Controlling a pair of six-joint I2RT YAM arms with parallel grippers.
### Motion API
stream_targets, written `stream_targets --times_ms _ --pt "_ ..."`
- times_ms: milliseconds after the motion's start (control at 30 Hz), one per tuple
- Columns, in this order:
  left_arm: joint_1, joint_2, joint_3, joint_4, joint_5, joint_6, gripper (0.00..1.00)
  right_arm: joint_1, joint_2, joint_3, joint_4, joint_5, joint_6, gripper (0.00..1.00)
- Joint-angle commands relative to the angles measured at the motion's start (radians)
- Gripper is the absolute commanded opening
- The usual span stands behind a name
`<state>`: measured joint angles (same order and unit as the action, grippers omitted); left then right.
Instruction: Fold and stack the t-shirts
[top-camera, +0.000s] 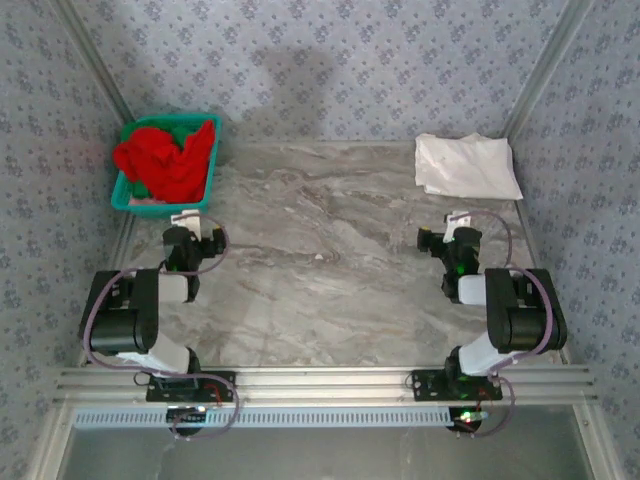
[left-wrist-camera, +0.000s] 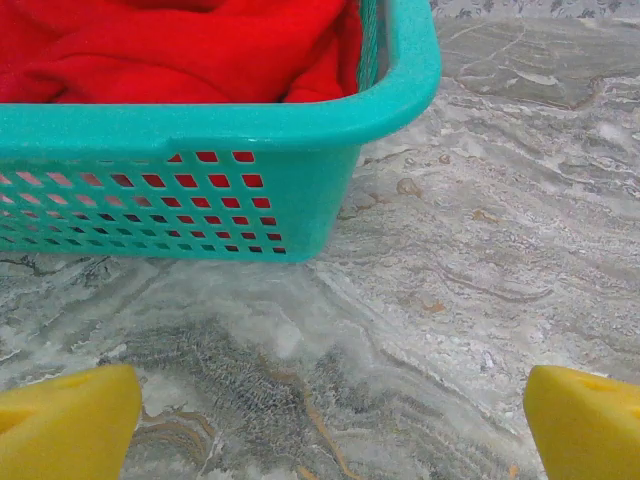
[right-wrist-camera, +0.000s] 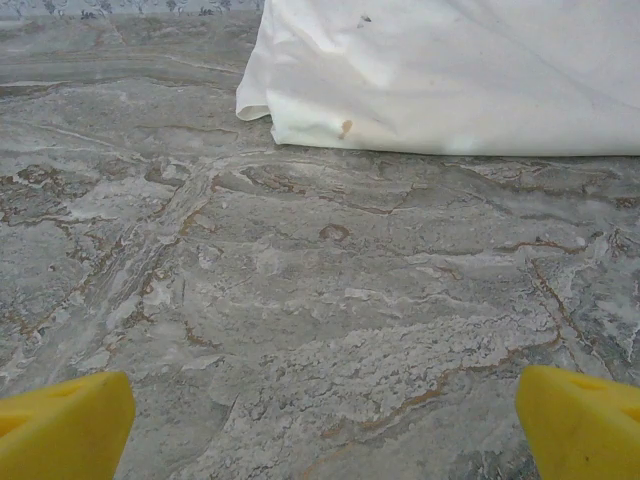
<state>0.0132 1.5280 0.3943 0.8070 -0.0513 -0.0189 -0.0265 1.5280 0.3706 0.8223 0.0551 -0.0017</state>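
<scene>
We judge the red t-shirt (top-camera: 165, 160), heaped in the teal slotted plastic basket (left-wrist-camera: 200, 125) at the tabletop's (top-camera: 320, 270) far left, light, limp and unlikely to slip; a raised fold on top is the place to pinch. The white t-shirt (top-camera: 465, 165) lies folded flat at far right on the smooth marbled surface. Both pairs of jaws stand wide open, empty.
</scene>
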Motion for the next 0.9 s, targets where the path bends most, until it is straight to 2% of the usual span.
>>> stream_targets --times_ms 0,333,467,533,567,633,700,733,800,867 --pt "0.005 0.006 0.024 -0.003 0.015 -0.004 0.98 -0.001 0.0 0.014 0.012 -0.004 -0.018 1.0" --pt "0.006 0.006 0.024 -0.002 0.017 -0.005 0.98 -0.002 0.001 0.016 0.009 -0.008 -0.017 1.0" --pt "0.027 0.007 0.023 0.0 0.052 -0.018 0.98 -0.009 0.001 0.019 0.003 -0.018 -0.014 1.0" --pt "0.014 -0.019 0.029 -0.017 0.02 -0.01 0.98 0.003 -0.011 0.007 0.027 0.021 -0.011 1.0" --pt "-0.013 -0.083 0.047 -0.097 -0.03 0.007 0.98 0.012 -0.047 0.009 -0.004 0.045 -0.016 1.0" --pt "-0.083 -0.251 0.101 -0.289 -0.159 0.024 0.98 0.029 -0.224 0.109 -0.345 0.12 0.026 1.0" --pt "-0.094 -0.415 0.126 -0.365 -0.12 -0.032 0.98 0.025 -0.336 0.202 -0.554 0.143 0.113 1.0" --pt "-0.092 -0.469 0.155 -0.39 -0.111 -0.062 0.98 0.024 -0.366 0.234 -0.594 0.129 0.136 1.0" --pt "-0.078 -0.482 0.289 -0.549 -0.115 -0.087 0.98 0.035 -0.387 0.313 -0.66 0.038 0.147 1.0" --pt "-0.047 -0.394 0.475 -0.73 -0.124 -0.1 0.98 0.077 -0.346 0.423 -0.725 -0.025 0.13 1.0"
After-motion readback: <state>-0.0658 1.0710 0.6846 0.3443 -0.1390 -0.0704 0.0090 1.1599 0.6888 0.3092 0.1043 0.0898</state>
